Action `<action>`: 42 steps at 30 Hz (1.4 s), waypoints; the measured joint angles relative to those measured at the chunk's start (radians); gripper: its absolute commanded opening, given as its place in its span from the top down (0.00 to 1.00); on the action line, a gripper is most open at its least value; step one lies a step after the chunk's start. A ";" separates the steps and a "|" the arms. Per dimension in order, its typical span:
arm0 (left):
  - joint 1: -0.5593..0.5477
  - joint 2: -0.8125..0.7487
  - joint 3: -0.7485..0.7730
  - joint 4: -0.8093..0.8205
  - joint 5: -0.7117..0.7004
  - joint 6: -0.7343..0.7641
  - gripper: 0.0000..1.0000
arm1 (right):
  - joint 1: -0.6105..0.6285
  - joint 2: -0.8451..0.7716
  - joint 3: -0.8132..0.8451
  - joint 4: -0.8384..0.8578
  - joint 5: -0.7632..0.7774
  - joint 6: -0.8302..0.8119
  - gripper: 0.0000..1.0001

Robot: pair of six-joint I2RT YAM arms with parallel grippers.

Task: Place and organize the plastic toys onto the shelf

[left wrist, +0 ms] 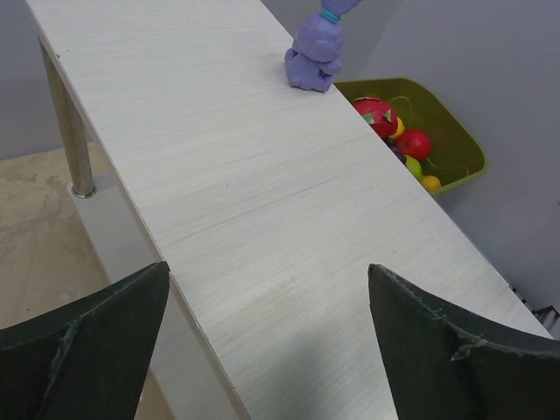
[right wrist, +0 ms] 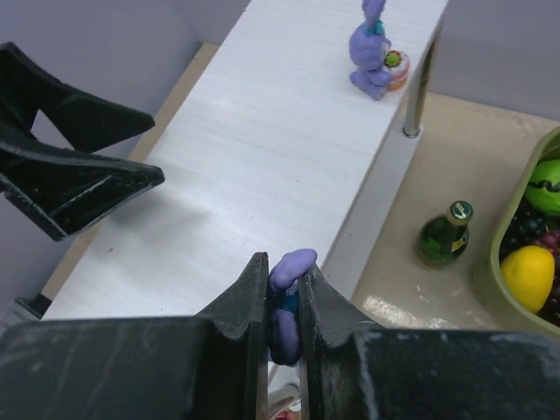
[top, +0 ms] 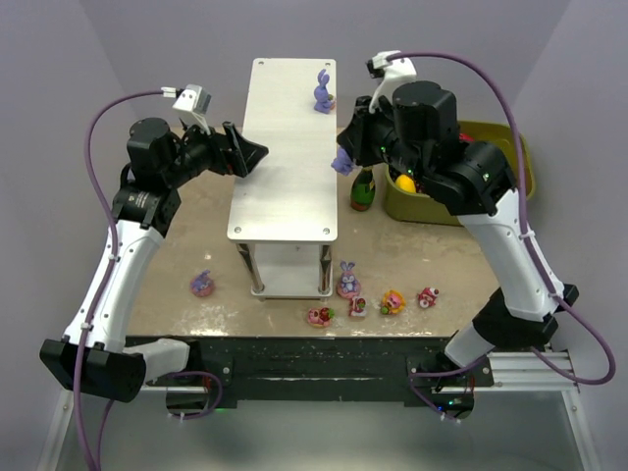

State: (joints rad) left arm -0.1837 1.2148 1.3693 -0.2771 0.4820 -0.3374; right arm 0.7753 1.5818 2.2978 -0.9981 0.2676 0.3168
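Note:
The shelf's pale top board [top: 285, 147] runs away from me at centre. One purple bunny [top: 323, 91] [left wrist: 315, 48] [right wrist: 374, 48] stands on its far right part. My right gripper [top: 344, 157] [right wrist: 284, 273] is shut on a second purple bunny [top: 342, 163] [right wrist: 289, 267], holding it over the board's right edge near mid-length. Over the board's left edge my left gripper [top: 257, 155] [left wrist: 267, 267] hangs open with nothing between its fingers. On the table in front of the shelf are a bunny on a pink base [top: 347, 281] and small pieces [top: 203, 285] [top: 319, 316] [top: 392, 301].
A dark green bottle [top: 363, 188] [right wrist: 444, 233] stands on the table just right of the shelf. To its right, under the right arm, is an olive-green bin [top: 424, 212] [left wrist: 459, 144] holding fruit. The shelf's lower white tier [top: 289, 280] sits between thin metal legs.

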 measured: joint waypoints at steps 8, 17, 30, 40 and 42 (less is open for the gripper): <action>0.000 0.008 0.002 -0.007 -0.018 0.000 0.01 | 0.179 0.108 0.070 -0.074 0.107 -0.095 1.00; 0.000 0.014 0.002 -0.035 -0.040 0.001 0.00 | 0.304 0.209 0.138 -0.127 0.262 -0.201 1.00; 0.000 0.014 0.002 -0.049 -0.052 0.016 0.00 | 0.311 0.203 0.121 -0.114 0.292 -0.243 0.51; 0.000 0.014 0.002 -0.055 -0.063 0.025 0.00 | 0.311 0.163 0.084 -0.072 0.287 -0.246 0.21; 0.000 0.014 0.002 -0.055 -0.064 0.027 0.01 | 0.311 0.126 0.053 -0.055 0.280 -0.248 0.19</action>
State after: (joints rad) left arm -0.1837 1.2289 1.3708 -0.3325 0.4183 -0.3103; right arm 1.0863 1.7077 2.3505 -1.0527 0.5480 0.0689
